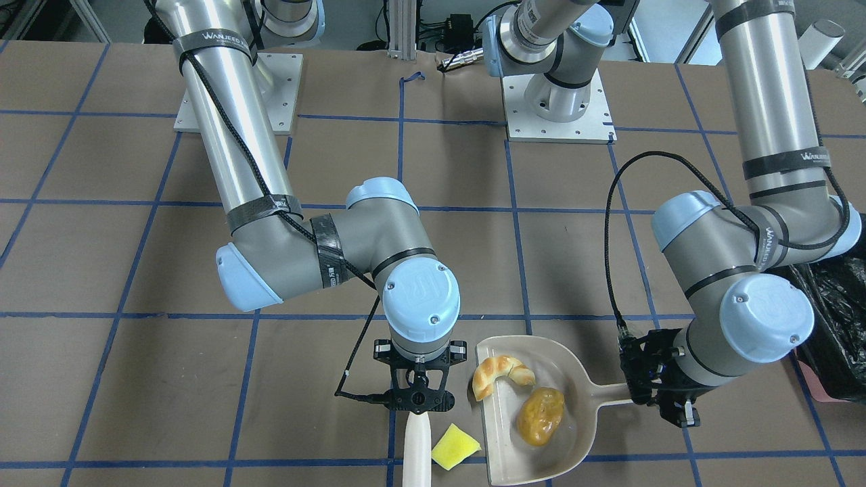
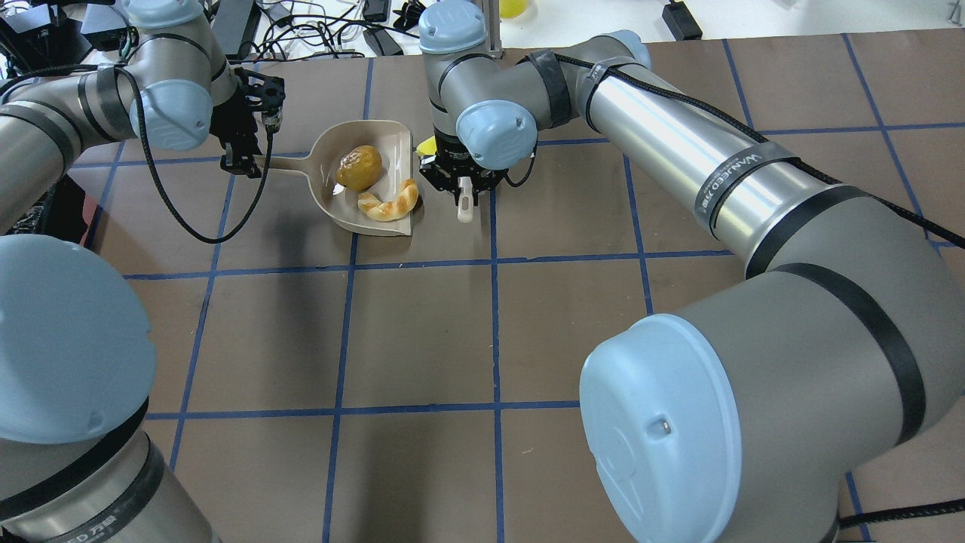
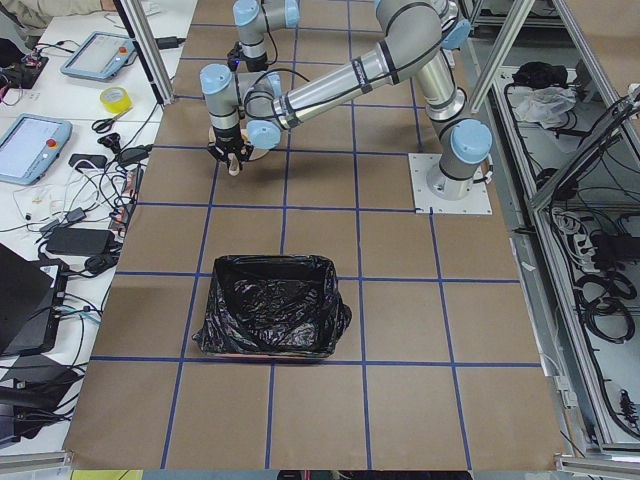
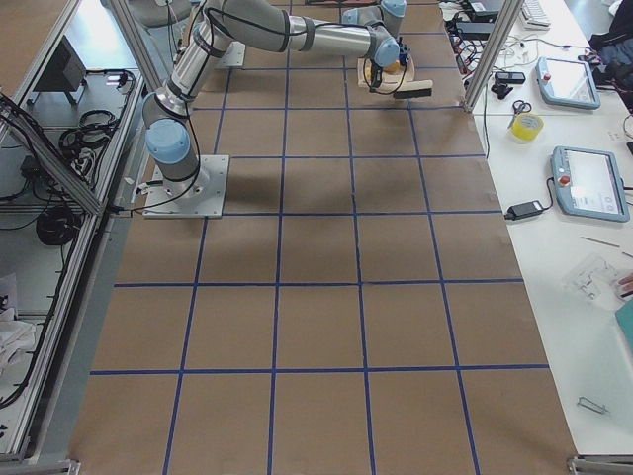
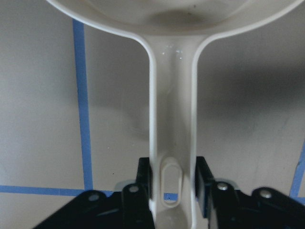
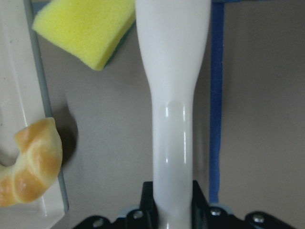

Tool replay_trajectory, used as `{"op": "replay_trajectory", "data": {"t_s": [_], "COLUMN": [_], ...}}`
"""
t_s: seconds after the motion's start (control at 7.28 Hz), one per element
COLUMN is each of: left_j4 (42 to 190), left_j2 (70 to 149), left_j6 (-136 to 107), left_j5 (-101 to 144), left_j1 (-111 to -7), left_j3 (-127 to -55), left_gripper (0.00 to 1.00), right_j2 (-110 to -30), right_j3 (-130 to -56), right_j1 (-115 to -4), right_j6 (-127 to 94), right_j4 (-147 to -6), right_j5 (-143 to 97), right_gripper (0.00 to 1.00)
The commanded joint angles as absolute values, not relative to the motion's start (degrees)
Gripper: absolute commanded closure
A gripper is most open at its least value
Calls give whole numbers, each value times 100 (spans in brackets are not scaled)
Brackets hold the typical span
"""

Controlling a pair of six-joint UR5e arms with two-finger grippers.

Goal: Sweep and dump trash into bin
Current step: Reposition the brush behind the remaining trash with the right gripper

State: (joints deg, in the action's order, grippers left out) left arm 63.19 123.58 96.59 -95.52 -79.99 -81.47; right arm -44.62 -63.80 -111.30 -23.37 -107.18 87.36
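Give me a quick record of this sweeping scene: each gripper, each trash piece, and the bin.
Left gripper: shut on handle of dustpan
Right gripper: shut on white brush handle
Potato lump: inside dustpan
Croissant: in dustpan, at its open edge
Yellow sponge: on table, outside dustpan
Bin: black-lined, apart from dustpan

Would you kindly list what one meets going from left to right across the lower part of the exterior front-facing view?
The right gripper holding the brush → yellow sponge wedge → croissant piece → potato-like lump → left gripper holding the dustpan handle → black-lined bin.
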Motion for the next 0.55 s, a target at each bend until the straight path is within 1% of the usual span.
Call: {"op": "replay_trajectory", "data": {"t_s": [0.0, 0.41], "left_j4": [6319, 6319], "left_j2": [12357, 12357], "left_j6": [9659, 9659], "left_j5": [-9545, -9545], "left_j1": [-7998, -7998], "left_j3": [-8147, -8147], "left_gripper": [100, 100], "right_j2": [-4368, -4315], "right_j3": [-6293, -6284], "right_j1": [-11127, -11442], "right_j6": [-2364, -2768], "right_j4": [-10723, -10714], "right_j5": [8719, 8500], "right_gripper": [100, 100]}}
